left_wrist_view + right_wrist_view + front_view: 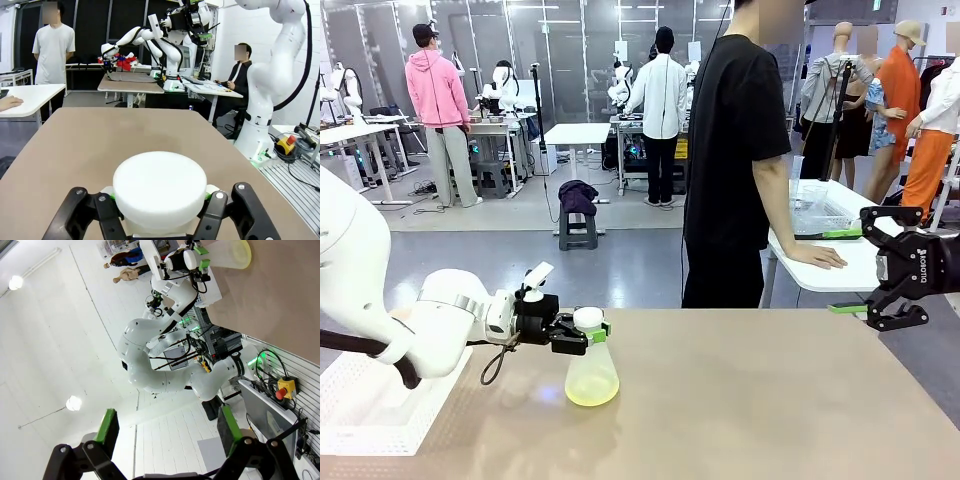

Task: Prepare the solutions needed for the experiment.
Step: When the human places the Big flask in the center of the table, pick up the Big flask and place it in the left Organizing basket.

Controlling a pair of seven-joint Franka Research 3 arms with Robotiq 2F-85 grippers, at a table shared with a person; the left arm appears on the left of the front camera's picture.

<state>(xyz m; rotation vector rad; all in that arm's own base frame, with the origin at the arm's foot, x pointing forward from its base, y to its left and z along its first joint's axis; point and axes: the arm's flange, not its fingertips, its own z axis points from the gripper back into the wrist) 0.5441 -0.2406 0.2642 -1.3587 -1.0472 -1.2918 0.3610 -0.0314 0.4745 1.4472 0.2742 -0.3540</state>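
Clamped round the flask's neck just under its white stopper (159,187), the left hand (582,333) should keep the conical flask (592,375) upright on the table (770,400) so the solutions (592,392) stay pooled, while the right hand (876,278) hangs open.

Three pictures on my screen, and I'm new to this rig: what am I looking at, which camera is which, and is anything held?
Two white robot arms share a tan table with a person standing at its far side. The front picture looks across the table from between the arms. The other two come from cameras on each wrist, looking along that gripper's fingers. On the table stands a flask with a little yellow-green solution in its base and a white stopper on top. The left gripper is shut on the flask's neck, just under the stopper. The right gripper hangs open at the table's right edge, holding nothing; its tilted camera sees the left arm and flask from afar.
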